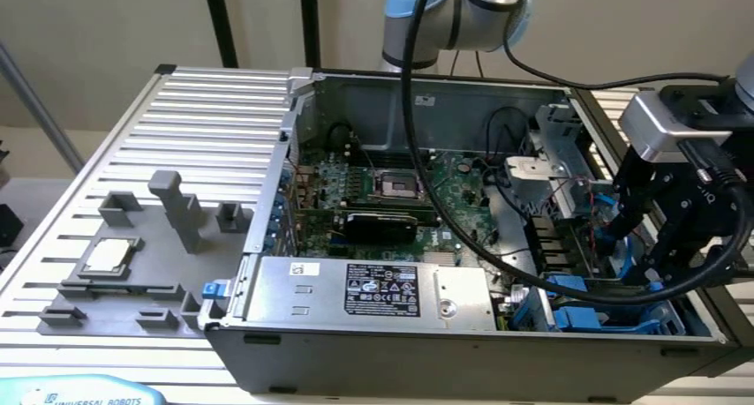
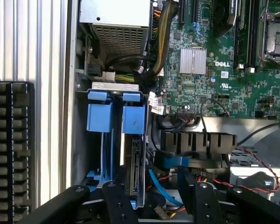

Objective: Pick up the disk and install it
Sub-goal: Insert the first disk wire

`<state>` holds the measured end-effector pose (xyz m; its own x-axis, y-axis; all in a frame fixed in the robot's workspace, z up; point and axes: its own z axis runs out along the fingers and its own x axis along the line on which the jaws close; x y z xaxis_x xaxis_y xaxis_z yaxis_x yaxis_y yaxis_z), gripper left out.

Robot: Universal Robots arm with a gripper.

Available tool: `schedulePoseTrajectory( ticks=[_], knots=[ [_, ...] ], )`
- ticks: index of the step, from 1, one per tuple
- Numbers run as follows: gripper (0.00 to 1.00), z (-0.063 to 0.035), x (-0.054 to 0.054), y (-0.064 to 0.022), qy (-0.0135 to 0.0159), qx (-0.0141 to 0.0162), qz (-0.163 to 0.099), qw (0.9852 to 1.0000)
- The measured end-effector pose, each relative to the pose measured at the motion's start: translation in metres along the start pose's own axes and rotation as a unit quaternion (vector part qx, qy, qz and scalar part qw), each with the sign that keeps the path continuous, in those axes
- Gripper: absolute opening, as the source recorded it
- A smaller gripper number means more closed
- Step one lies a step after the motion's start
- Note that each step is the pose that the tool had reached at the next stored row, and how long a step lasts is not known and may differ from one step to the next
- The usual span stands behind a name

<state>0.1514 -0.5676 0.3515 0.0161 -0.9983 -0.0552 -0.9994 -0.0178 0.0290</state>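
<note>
The computer case (image 1: pixel 471 361) sits on the table (image 1: pixel 200 105), a fixture (image 1: pixel 130 286) at the exterior view's left; the disk (image 2: pixel 133 158) apparently stands edgewise in its corner bay, beneath the gripper (image 1: pixel 637 255).

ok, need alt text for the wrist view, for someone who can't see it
The open gripper, its black fingers apart, hangs over the drive bay of an open PC case. There the disk, in its blue carrier, stands on edge in a slot beside a second blue carrier. Beyond lie a green motherboard and the grey power supply.
</note>
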Motion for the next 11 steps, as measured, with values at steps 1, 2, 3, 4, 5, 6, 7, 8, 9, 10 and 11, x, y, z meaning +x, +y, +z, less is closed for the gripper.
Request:
schedulePoseTrajectory(
  ticks=[1, 2, 3, 4, 5, 6, 7, 8, 9, 10, 11],
  knots=[
    [0.55, -0.0002, 0.001, 0.0000, 0.0003, 0.0000, 0.000, 1.0000],
    [0.55, -0.0003, 0.003, 0.0001, 0.0002, 0.0000, 0.000, 1.0000],
    [0.55, -0.0003, 0.005, 0.0001, 0.0001, 0.0000, 0.000, 1.0000],
    [0.55, -0.0005, 0.009, 0.0003, 0.0001, 0.0000, 0.000, 1.0000],
    [0.55, -0.0008, 0.013, 0.0003, 0.0001, 0.0000, 0.000, 1.0000],
    [0.55, -0.0010, 0.017, 0.0004, 0.0001, 0.0000, 0.000, 1.0000],
    [0.55, -0.0012, 0.022, 0.0005, 0.0001, 0.0000, 0.000, 1.0000],
    [0.55, -0.0015, 0.026, 0.0006, 0.0000, 0.0000, 0.000, 1.0000],
    [0.55, -0.0017, 0.030, 0.0006, -0.0003, 0.0000, 0.000, 1.0000],
    [0.55, -0.0019, 0.033, 0.0003, -0.0006, -0.0001, 0.000, 1.0000],
    [0.55, -0.0021, 0.036, -0.0004, -0.0011, -0.0002, 0.000, 1.0000]
  ],
)
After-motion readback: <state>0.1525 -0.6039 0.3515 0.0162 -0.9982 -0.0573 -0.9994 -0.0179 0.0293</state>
